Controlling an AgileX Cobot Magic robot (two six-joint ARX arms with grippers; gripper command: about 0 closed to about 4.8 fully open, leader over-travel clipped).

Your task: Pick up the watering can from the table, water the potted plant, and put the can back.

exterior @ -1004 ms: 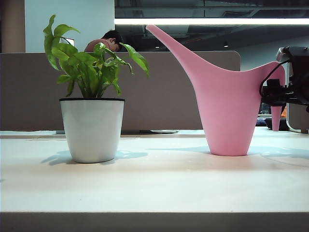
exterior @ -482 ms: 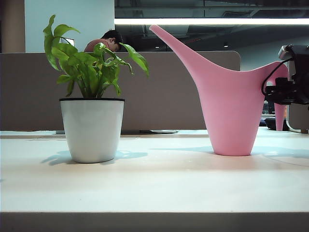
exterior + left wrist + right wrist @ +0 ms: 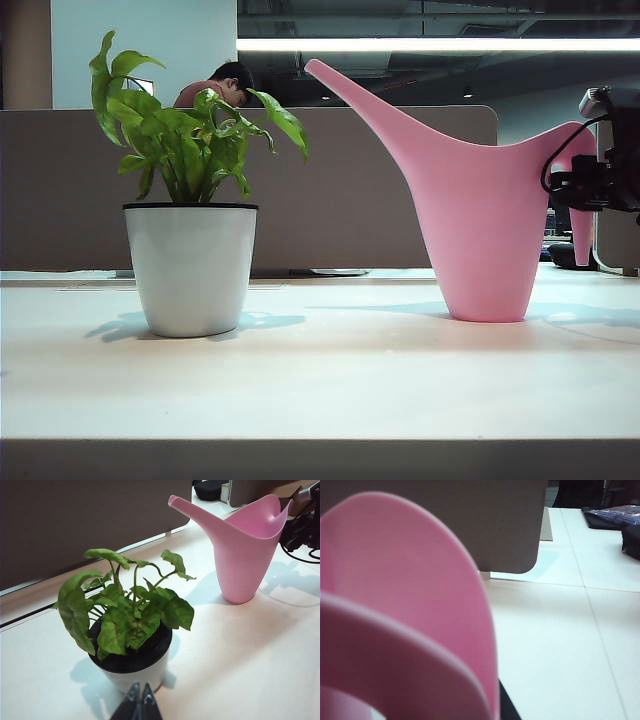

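Watering can: the pink can [image 3: 480, 220] stands upright on the counter [image 3: 320, 380] toward its right side, base flat on the surface, long spout slanting up toward the plant; its thin handle is on the side away from the plant, by the right edge.
Potted plant: the leafy green plant in a white pot with a black rim [image 3: 190, 265] stands on the left half of the counter, well apart from the can.
Right gripper: the dark right gripper [image 3: 598, 185] sits at the can's handle at the right edge of the exterior view; its wrist camera is filled by the pink handle and body [image 3: 405, 615] up close. The fingers stand a little apart and most likely grip the handle.
Left gripper: its two dark fingers [image 3: 138, 706] lie pressed together, holding nothing, held high above the counter, out of the exterior view.
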